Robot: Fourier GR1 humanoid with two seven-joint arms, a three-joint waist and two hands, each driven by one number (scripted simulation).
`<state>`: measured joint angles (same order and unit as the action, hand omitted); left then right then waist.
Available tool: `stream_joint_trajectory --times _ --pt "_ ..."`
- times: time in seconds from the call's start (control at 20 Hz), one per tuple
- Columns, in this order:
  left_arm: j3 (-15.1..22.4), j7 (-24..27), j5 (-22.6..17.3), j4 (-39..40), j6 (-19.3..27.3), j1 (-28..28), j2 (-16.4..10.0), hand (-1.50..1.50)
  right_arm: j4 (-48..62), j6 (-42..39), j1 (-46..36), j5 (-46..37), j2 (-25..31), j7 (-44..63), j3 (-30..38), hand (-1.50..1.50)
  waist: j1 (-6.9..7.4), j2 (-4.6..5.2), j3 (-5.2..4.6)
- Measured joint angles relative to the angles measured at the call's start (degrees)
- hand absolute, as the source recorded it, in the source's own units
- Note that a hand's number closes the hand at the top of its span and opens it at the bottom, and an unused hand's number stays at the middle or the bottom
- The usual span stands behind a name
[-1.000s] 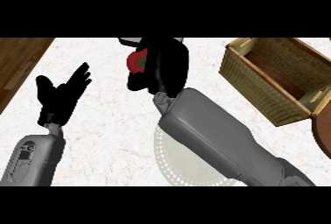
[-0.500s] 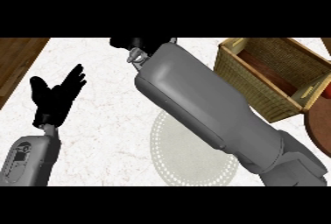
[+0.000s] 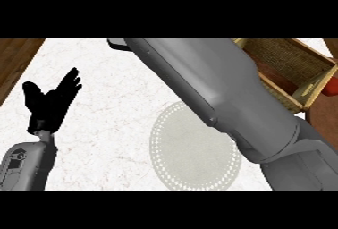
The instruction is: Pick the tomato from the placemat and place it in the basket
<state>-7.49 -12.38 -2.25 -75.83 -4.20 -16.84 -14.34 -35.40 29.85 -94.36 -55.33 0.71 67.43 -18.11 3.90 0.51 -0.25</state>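
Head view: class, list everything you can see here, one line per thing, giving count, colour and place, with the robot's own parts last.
Round fabric placemat with a dotted rim: one, off-white, lower centre of the counter, partly under the right forearm.
Woven wicker basket: one, tan with a reddish-brown inside, upper right, partly hidden by the right forearm.
Marble counter top: one, white, fills most of the view.
Dark wood surface: brown, upper left corner and right edge.
Tomato: none in view.
Left hand: one, black, open with fingers up, at the left.
Left forearm: one, grey, lower left.
Right forearm: one, grey, slanting from lower right to top centre.
Right hand: not in view.
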Motion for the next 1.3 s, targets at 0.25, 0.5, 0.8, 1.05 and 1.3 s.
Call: stream_joint_trajectory --times 0.25,0.5,0.8,1.05,1.3 --pt "-0.2 -0.2 -0.2 -1.2 0.1 0.8 -0.1 0.0 8.6 -0.3 -4.5 -2.7 1.7 0.4 3.5 1.5 -0.47 0.05 0.02" --pt "-0.2 -0.1 0.0 -2.0 0.7 2.1 0.4 0.0 14.7 -0.3 -6.1 -5.3 4.1 0.0 5.3 1.5 -1.3 -0.03 0.08" --pt "-0.6 -1.2 0.1 -2.9 1.4 2.0 0.3 0.0 17.9 1.4 -4.2 -5.9 7.3 -2.5 8.1 1.5 -2.32 -0.16 0.18" --pt "-1.6 -1.6 -0.7 -3.0 0.6 2.6 -0.6 0.0 17.2 2.3 -0.9 -6.1 8.5 -4.3 9.5 1.5 -3.12 -0.42 0.22" --pt "-2.4 1.2 -0.7 -1.3 0.0 3.6 -0.9 0.0 15.5 5.2 3.7 -5.9 9.7 -6.7 11.4 1.5 -3.5 -0.43 0.22"
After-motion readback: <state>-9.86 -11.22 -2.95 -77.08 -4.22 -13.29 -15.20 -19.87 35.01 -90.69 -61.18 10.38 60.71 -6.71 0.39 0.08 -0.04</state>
